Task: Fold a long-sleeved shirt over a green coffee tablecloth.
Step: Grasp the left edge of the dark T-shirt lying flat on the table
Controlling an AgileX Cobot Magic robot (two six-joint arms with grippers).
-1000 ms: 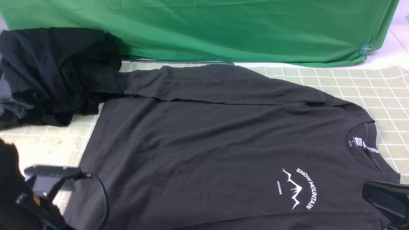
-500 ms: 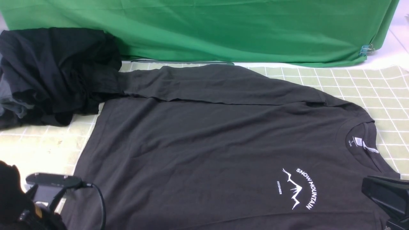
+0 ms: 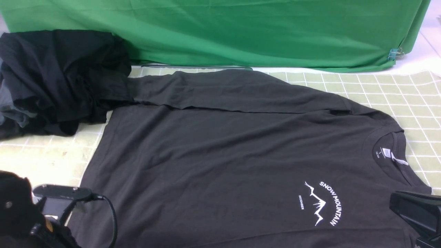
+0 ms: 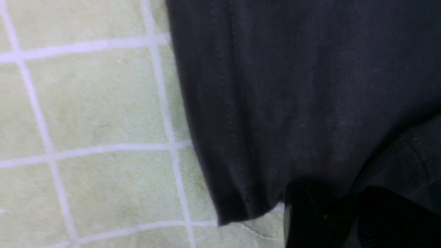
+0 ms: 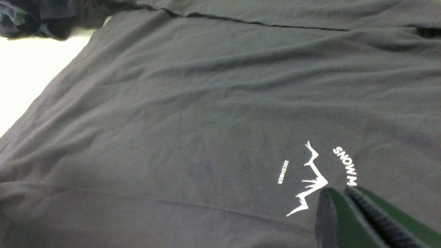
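At the far left, a heap of black clothes (image 3: 58, 79) is lying on the checked green tablecloth (image 3: 44, 158), which is covering the desk. Below it, at the near left corner, the left arm (image 3: 51, 206) is hanging low beside the hem of the shirt (image 3: 224, 155). In the left wrist view, the left pincer (image 4: 348, 203) is sitting at the hem corner, just above the tablecloth. Its dark fingers (image 4: 310, 217) are blending with the dark cloth, so it cannot be told whether they are spread or gripping fabric. The shirt is lying flat and face up across the middle of the tablecloth, hem to the left and collar (image 3: 391, 155) to the right. Its far sleeve (image 3: 220, 91) is lying folded along the far edge, with the cuff end reaching the heap of black clothes. Behind the desk, a plain green sheet (image 3: 224, 31) is hanging, with a small clip (image 3: 396, 53) at its right end. The white mountain print (image 3: 322, 203) is facing up on the right part of the chest. At the near right corner, the right arm (image 3: 417, 210) is reaching over the shirt. The right pincer (image 5: 339, 196) is hovering beside the print with its jaws pressed together, gripping nothing.
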